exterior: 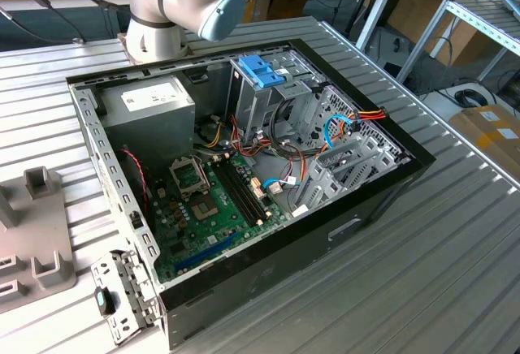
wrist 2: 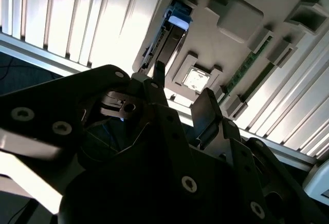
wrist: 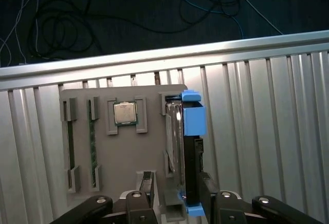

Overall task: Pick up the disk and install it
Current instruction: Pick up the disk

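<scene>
The disk (wrist: 183, 147) stands on edge in a slot of a grey holder tray (wrist: 85, 147), with blue plastic (wrist: 194, 118) on its frame. My gripper (wrist: 176, 183) is open, one dark finger (wrist: 146, 183) on each side of the disk's near end. A gap shows between that finger and the disk; I cannot tell whether the other finger touches it. In the second wrist view the gripper (wrist 2: 181, 90) hangs over the same tray (wrist 2: 241, 8), and the disk (wrist 2: 172, 36) runs away from the fingertips. The exterior view shows part of the tray (exterior: 36, 240) at its left edge.
An open computer case (exterior: 382, 192) lies on the slatted metal table (exterior: 455, 273), with a motherboard (exterior: 215, 208), a grey power supply box (exterior: 154, 98) and a blue latch on a metal cage (exterior: 262, 70). The tray also holds a processor chip (wrist: 124, 113) and memory sticks (wrist: 93, 147). The table edge (wrist: 154, 57) runs just beyond the tray.
</scene>
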You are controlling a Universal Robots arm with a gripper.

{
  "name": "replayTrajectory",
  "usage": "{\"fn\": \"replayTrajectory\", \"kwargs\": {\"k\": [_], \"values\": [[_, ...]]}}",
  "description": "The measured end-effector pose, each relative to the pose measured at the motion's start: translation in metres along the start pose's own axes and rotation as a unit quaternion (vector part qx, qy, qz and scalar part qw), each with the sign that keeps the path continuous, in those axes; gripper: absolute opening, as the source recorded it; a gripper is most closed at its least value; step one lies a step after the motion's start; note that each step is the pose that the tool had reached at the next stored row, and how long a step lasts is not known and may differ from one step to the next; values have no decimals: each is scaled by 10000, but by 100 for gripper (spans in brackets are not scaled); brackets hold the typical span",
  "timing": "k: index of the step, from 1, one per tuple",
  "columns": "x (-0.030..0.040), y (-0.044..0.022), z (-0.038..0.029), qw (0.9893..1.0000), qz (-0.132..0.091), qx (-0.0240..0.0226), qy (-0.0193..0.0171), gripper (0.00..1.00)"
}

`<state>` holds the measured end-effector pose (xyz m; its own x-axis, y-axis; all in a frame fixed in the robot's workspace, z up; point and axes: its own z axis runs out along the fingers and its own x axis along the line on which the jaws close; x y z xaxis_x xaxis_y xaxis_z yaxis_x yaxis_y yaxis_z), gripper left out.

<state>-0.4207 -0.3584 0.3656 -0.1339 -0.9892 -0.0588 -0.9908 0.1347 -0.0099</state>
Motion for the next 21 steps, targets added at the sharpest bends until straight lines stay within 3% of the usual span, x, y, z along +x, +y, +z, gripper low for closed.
{"fn": "replayTrajectory", "kwargs": {"k": [8, 21], "values": [[-50, 14, 20, 10000, 0, 1, -1, 48], [-75, 121, 63, 10000, 0, 0, 0, 48]]}}
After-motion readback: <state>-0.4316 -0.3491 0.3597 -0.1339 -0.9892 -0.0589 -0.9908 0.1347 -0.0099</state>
